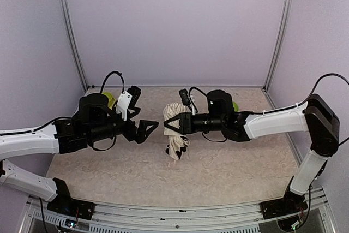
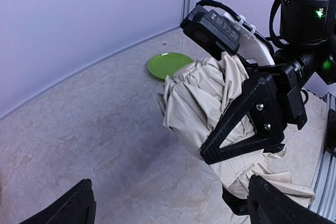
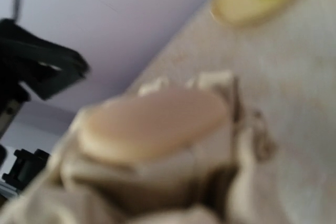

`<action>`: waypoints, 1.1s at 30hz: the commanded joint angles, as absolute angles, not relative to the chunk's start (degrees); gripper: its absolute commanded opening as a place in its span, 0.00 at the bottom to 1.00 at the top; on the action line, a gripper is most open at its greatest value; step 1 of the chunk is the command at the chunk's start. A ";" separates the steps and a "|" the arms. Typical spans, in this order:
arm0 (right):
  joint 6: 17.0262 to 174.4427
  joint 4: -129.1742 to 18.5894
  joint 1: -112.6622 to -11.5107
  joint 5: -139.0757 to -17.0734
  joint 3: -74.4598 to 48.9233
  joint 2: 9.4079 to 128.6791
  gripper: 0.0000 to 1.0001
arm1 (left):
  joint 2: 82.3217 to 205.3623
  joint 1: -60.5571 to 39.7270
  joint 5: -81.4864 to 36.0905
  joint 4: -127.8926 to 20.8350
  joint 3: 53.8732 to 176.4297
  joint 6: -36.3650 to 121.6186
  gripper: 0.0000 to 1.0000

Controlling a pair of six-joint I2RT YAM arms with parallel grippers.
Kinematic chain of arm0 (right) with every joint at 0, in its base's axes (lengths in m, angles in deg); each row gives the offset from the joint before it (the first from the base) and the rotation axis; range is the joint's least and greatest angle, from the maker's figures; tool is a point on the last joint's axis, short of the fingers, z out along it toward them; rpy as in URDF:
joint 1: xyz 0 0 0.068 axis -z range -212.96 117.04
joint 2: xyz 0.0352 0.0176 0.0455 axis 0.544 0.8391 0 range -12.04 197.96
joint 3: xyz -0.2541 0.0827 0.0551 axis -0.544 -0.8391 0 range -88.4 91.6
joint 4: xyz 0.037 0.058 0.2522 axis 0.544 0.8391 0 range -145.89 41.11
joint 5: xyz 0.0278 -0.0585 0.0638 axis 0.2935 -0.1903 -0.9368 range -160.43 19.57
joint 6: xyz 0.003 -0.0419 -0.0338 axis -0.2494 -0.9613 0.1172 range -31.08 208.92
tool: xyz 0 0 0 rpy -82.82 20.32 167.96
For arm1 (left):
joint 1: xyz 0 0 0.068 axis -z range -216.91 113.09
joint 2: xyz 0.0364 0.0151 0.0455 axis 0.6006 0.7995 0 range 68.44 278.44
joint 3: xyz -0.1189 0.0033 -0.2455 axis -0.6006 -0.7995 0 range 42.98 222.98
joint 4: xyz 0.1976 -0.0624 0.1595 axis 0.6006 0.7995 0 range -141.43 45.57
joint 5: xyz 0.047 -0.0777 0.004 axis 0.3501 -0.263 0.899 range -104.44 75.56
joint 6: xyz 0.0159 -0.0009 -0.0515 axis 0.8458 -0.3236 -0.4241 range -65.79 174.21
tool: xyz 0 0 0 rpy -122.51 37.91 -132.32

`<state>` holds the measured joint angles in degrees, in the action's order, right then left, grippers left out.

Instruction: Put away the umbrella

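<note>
My right tool (image 1: 174, 126) is clamped on the cream-beige folded fabric umbrella (image 1: 176, 147), black triangular fingers (image 2: 247, 124) pressed into the bunched canopy from both sides. The bundle sits over the middle of the desk (image 1: 109, 173), about as far from the left edge as from the right. One end stands up above my grip and the other hangs down below it in loose folds. There's a shadow on the desk under it, but I cannot tell whether the hanging end touches the surface.

My left tool (image 1: 146, 130) is spread wide with nothing in it, pointed straight at the umbrella from the left. It sits close to the fabric but apart from it. From my left wrist I see my own two fingertips (image 2: 68, 208) far apart at the bottom of the view, with the umbrella and my right tool dead ahead.

My right wrist view is a blur at close range, just cream folds around a smooth tan oval (image 3: 152, 124) that I can't make out any further.

A flat round green plate (image 2: 169, 64) lies on the desk beyond the umbrella, toward the far edge. A yellow-green round thing (image 1: 110, 100) shows partly behind my left arm, also near the far edge.
</note>
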<state>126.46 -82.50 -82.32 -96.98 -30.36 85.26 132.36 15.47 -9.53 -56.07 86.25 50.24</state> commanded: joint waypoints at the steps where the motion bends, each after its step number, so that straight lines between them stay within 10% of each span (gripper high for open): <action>1: 137.44 -82.95 -81.45 -96.83 -31.28 89.01 0.34 | 136.67 14.21 -10.91 -53.74 88.03 47.53 0.97; 16: 128.47 -66.19 -74.58 -96.65 -20.57 104.21 0.73 | 140.99 13.97 -11.24 -54.21 86.82 45.02 0.97; 27: 121.48 -58.98 -73.92 -90.18 -19.24 94.16 0.75 | 144.57 13.35 -10.05 -54.60 86.61 46.33 0.97; 33: 111.89 -57.95 -71.60 -86.81 -23.64 79.39 1.00 | 143.72 8.48 -11.70 -55.28 87.14 46.06 0.98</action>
<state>119.95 -58.57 -73.97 -89.90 -21.64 89.65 144.79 12.08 -11.15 -53.93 86.53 45.69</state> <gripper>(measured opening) 0.989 0.972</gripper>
